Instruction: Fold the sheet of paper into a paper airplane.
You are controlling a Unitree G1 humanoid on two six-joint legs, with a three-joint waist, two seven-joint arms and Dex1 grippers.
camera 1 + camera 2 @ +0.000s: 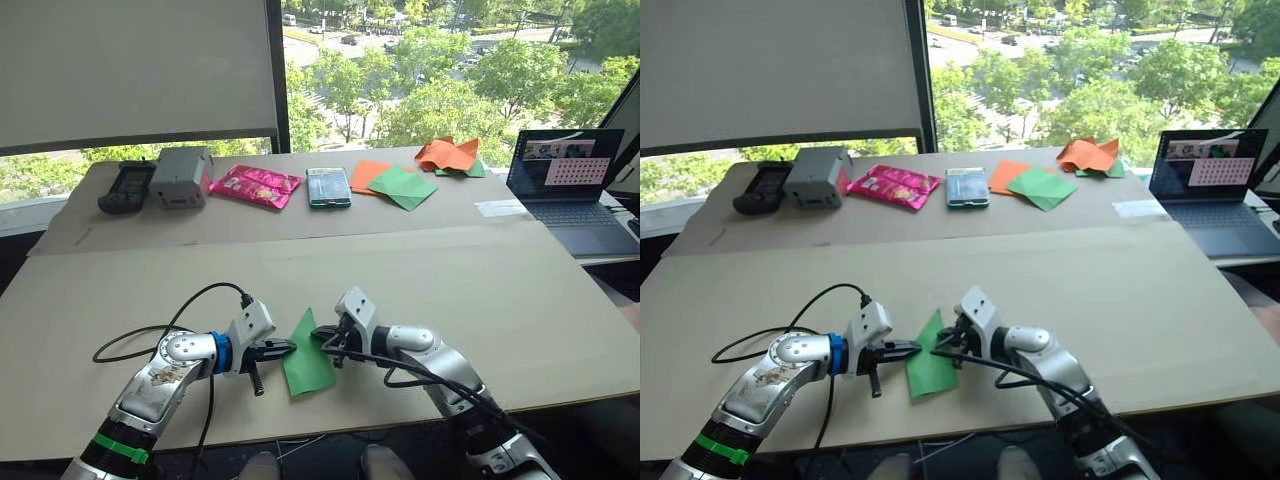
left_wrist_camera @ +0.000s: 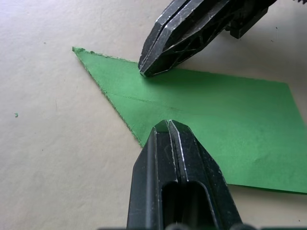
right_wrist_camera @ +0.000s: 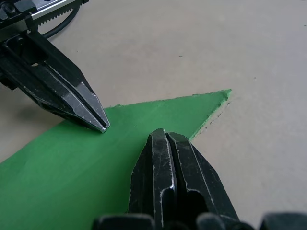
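Green sheet of paper (image 1: 306,358) lies flat on bench (image 1: 480,290) near front edge, already folded to pointed wedge, tip facing away from robot; left gripper (image 1: 283,347) and right gripper (image 1: 322,335) flank it from either side, both with fingers clenched on nothing, tips pressing down on paper near point; step in hand looks like flattening crease along nose; next move likely calls for sliding tips along fold line, then lifting one edge for wing fold.
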